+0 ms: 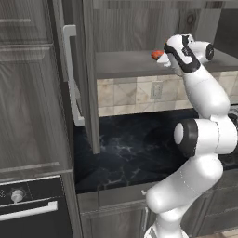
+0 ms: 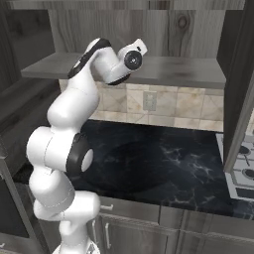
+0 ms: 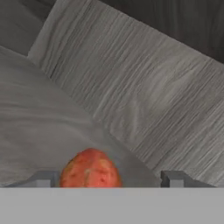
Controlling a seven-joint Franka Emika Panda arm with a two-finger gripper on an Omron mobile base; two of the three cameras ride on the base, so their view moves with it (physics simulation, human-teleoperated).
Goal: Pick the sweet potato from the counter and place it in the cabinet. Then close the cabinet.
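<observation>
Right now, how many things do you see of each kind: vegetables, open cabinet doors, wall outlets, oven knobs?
Sweet potato, on the cabinet shelf: 1
Open cabinet doors, left door and right door: 2
Wall outlet on the backsplash: 1
Oven knob: 1
Total: 5

Orange-red sweet potato [image 3: 90, 169] lying on grey cabinet [image 1: 130, 62] shelf, both doors open, black counter [image 2: 163, 163] below

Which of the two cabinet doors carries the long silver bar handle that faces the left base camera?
The left door, swung open beside the tall oven unit; its silver bar handle shows plainly. In the right base view, the right door shows no handle.
</observation>
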